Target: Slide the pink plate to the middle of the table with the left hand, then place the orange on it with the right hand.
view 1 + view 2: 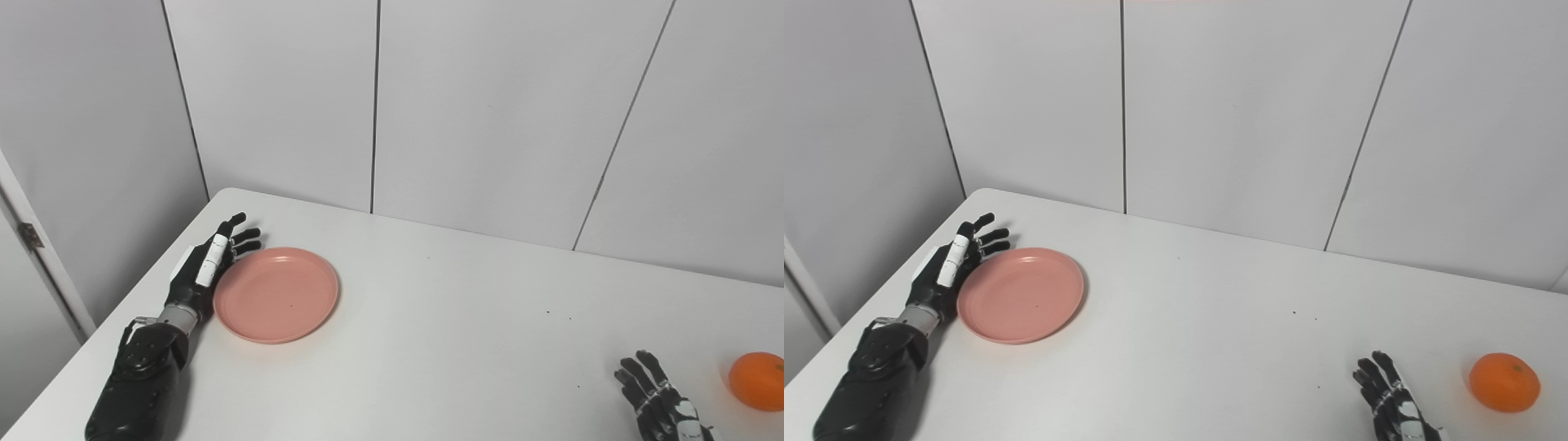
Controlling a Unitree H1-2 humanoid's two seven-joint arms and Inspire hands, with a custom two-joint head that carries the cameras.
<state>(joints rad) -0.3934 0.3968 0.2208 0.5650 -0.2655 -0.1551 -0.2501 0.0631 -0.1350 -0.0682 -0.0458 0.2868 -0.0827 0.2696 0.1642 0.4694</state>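
Left hand [205, 266] flat against the plate [275, 294] rim, fingers spread, gripping nothing; light, slick plastic, push at the rim. Right hand [1393, 401] open, empty.

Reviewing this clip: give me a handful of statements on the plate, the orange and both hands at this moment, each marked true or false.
1. The pink plate is empty. True.
2. The orange rests in the right hand. False: it lies on the white table, apart from that hand, on its right.
3. The left hand is at the plate's left rim with its fingers spread. True.
4. The plate sits at the table's middle. False: it lies near the left side.
5. The right hand is closed in a fist. False: its fingers are apart and hold nothing.
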